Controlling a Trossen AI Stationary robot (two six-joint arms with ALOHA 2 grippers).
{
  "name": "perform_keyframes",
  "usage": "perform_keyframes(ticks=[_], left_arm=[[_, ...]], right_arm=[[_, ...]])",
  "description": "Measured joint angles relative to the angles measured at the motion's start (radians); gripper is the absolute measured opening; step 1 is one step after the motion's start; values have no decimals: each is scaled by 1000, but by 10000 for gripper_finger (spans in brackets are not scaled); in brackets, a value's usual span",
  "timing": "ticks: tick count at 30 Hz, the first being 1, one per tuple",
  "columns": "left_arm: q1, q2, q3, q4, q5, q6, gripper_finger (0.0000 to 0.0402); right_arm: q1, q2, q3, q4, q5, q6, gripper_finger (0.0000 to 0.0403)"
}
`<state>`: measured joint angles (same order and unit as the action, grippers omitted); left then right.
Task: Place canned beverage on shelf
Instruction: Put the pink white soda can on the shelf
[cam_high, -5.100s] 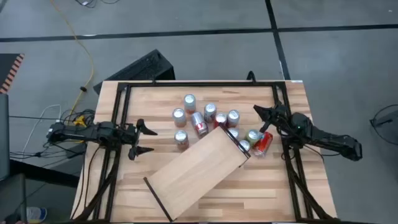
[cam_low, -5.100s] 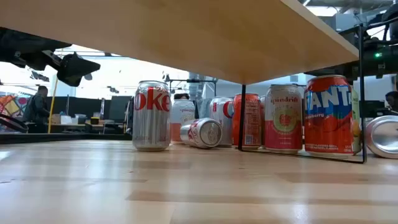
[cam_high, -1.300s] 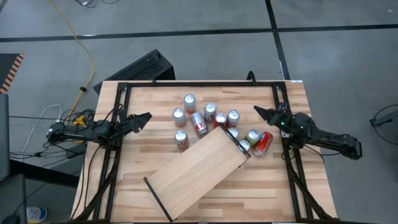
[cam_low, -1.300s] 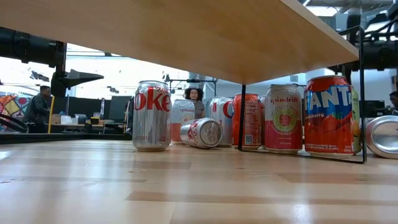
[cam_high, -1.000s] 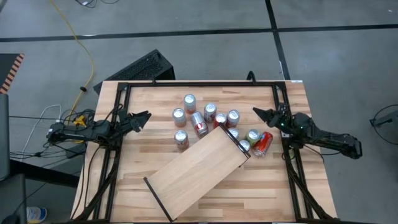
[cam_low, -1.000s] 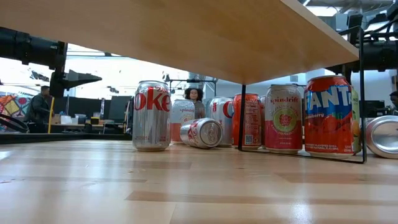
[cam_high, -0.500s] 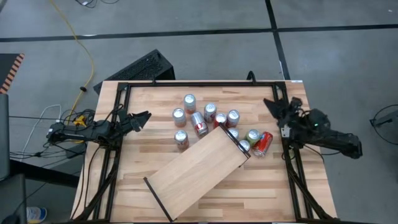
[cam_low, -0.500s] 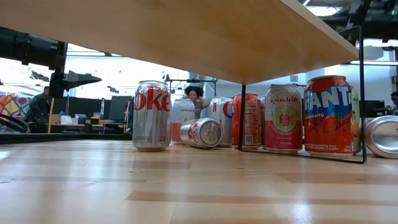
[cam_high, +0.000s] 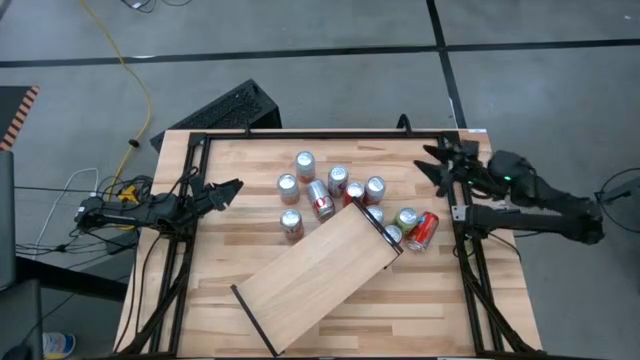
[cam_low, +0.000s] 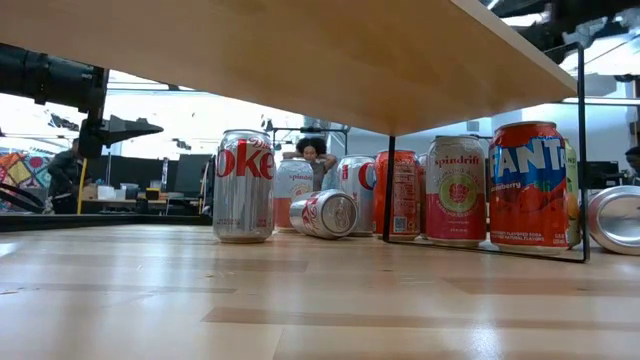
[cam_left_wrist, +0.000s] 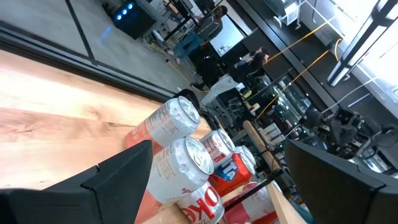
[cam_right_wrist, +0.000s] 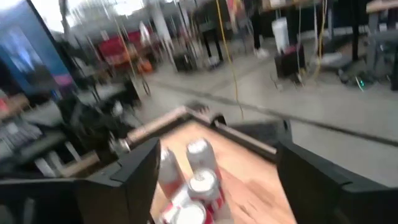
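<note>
Level view across the striped wooden tabletop (cam_low: 300, 300), beneath the pale underside of the shelf (cam_low: 330, 60), whose thin black end frame (cam_low: 582, 150) stands at right; upright beneath it, left to right, a silver Coke can (cam_low: 244, 185), a pale can (cam_low: 293, 190), a red-and-white can (cam_low: 356, 190), an orange-red can (cam_low: 400, 193), a Spindrift can (cam_low: 455, 190) and a Fanta can (cam_low: 528, 185). A can lying on its side (cam_low: 323, 213) rests between the Coke can and the red-and-white can; another tipped can (cam_low: 614, 219) shows at the right edge; a dark arm (cam_low: 60, 85) reaches in at upper left; a person (cam_low: 313, 150) shows behind the cans.
</note>
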<state>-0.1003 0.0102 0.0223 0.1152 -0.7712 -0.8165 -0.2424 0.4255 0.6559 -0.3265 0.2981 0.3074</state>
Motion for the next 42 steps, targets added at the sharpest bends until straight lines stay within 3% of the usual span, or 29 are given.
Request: perform_keyframes(ticks=[13,20,42], left_arm=[[0,0,0,-31,1,0,351],[0,0,0,-33,0,0,351],[0,0,0,-58,0,0,351]], right_arm=[[-3,390,108,-52,14,-142,318],[-2,489,108,-143,-5,-151,318],[-2,782,110,-99,-42,-178,318]])
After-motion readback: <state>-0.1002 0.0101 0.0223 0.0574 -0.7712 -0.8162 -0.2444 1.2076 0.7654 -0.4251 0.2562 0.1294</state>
